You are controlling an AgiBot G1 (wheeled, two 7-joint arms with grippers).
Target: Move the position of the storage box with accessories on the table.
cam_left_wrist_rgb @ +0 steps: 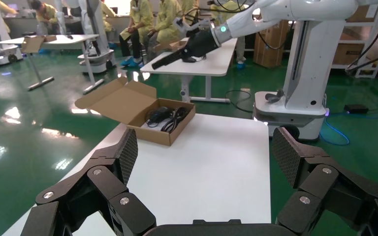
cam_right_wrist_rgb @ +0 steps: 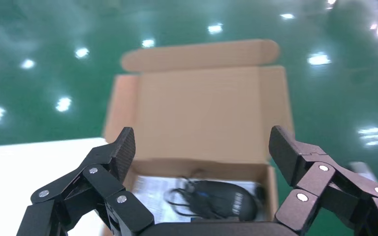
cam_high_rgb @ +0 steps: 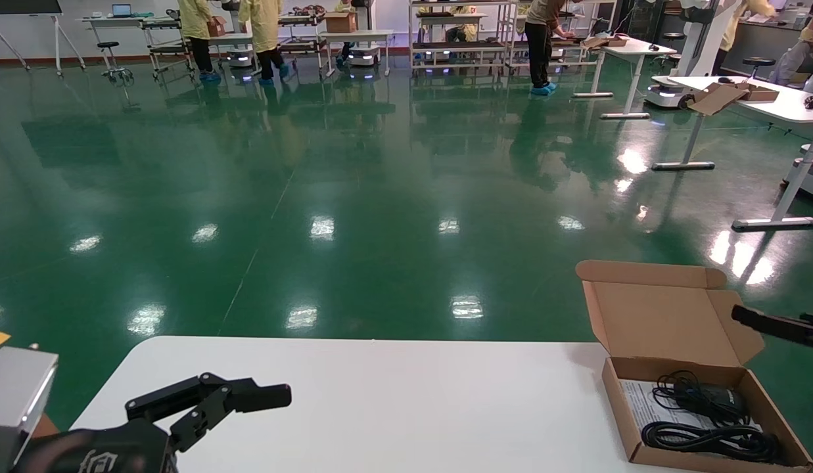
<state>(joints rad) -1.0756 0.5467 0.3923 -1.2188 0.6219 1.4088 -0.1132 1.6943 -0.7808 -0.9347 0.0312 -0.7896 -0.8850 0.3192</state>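
Note:
The storage box [cam_high_rgb: 616, 407] sits open at the right end of the white table [cam_high_rgb: 380, 407], near its far edge, lid [cam_high_rgb: 662, 322] raised. The accessories [cam_high_rgb: 708, 420], coiled black cables and a black adapter on a printed sheet, lie inside. My right gripper [cam_high_rgb: 748, 320] hovers above the box at the right edge; in the right wrist view it [cam_right_wrist_rgb: 202, 147] is open and empty over the accessories [cam_right_wrist_rgb: 216, 199] and box [cam_right_wrist_rgb: 202, 108]. My left gripper [cam_high_rgb: 261, 397] is open and empty at the table's near left, far from the box [cam_left_wrist_rgb: 170, 135].
Green floor [cam_high_rgb: 353, 197] lies beyond the table's far edge. White desks [cam_high_rgb: 761, 105], shelving and people stand far off. In the left wrist view another robot's white body column [cam_left_wrist_rgb: 305, 59] stands beyond the table [cam_left_wrist_rgb: 216, 162].

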